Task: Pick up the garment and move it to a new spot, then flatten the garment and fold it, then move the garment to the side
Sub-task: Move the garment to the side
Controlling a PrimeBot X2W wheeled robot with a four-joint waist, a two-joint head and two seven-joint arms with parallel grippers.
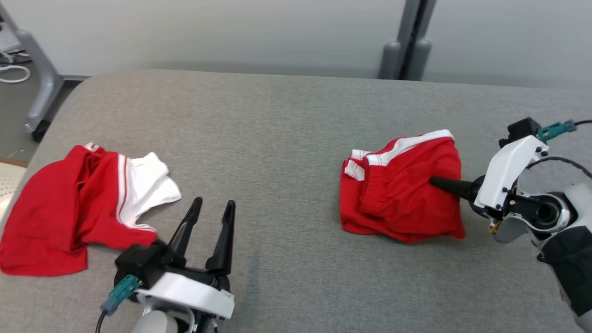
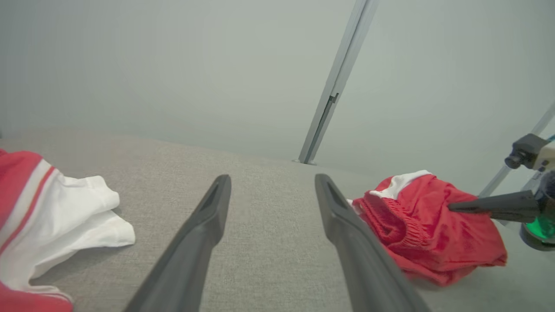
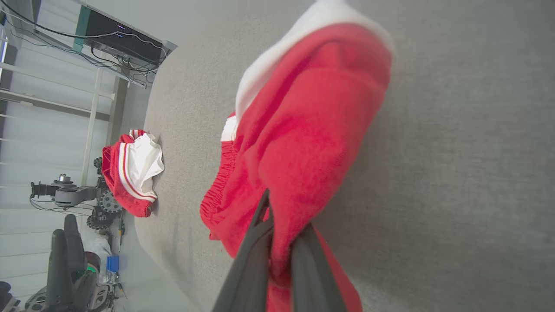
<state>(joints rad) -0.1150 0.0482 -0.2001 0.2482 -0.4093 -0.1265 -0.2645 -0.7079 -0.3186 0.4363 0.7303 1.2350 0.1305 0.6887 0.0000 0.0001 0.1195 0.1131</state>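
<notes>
A crumpled pair of red fabric shorts with white side stripes and an elastic waistband (image 1: 402,194) lies on the right part of a grey cloth-covered worktop (image 1: 277,138), bunched into a rough heap with its white trim on the far side. The right gripper (image 1: 437,182) reaches in from the right edge, level with the heap. Its jaws are pinched narrow on a fold of the red cloth at the heap's right side, and in the right wrist view the fabric is squeezed between the two dark fingers. The lower edge of the shorts rests on the worktop. At the near left, the left gripper (image 1: 214,202) hovers well above the surface with its jaws spread wide and nothing between them, its fingers pointing toward the far side. Just left of it, well apart from the shorts, a second red and white garment with thin stripes (image 1: 69,217) is sprawled loosely near the worktop's left edge, its white part turned toward the middle. Beyond the far edge stand a pale wall (image 1: 231,32) and a grey upright post (image 1: 409,41).
</notes>
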